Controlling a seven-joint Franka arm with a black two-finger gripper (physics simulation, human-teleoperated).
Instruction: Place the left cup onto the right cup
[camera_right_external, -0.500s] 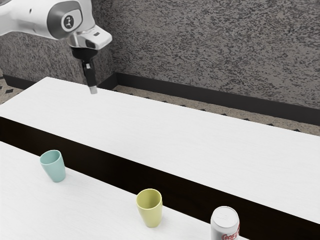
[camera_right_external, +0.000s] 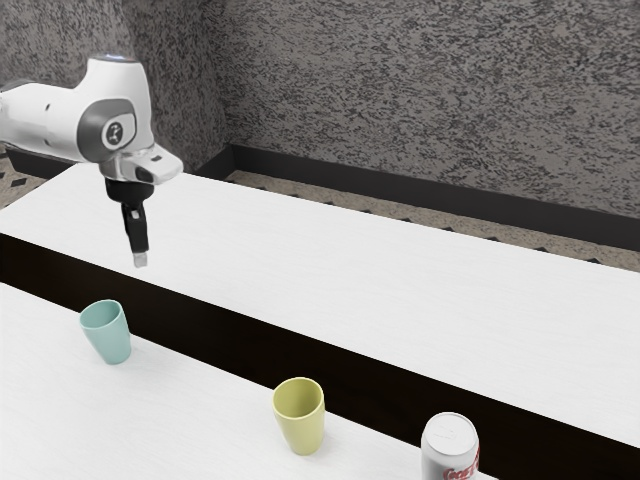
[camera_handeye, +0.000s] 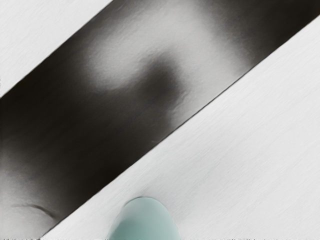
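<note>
At the exterior view's left the teal cup (camera_right_external: 105, 332) stands near the near table's (camera_right_external: 150, 420) far edge, the gripper (camera_right_external: 139, 258) hangs above and just beyond it, open or closed I cannot tell, while the yellow-green cup (camera_right_external: 299, 415) stands well apart rightward, a can (camera_right_external: 450, 448) farther right.

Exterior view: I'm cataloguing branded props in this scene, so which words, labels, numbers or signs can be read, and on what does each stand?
No text reads in full.
White and red cylindrical drink can: red lettering low on its side, cut off by the picture's edge, unreadable.
Round grey cap on the white robot arm: a small dark mark, too small to read.
Tapered pale teal cup and tapered yellow-green cup: no markings visible.
</note>
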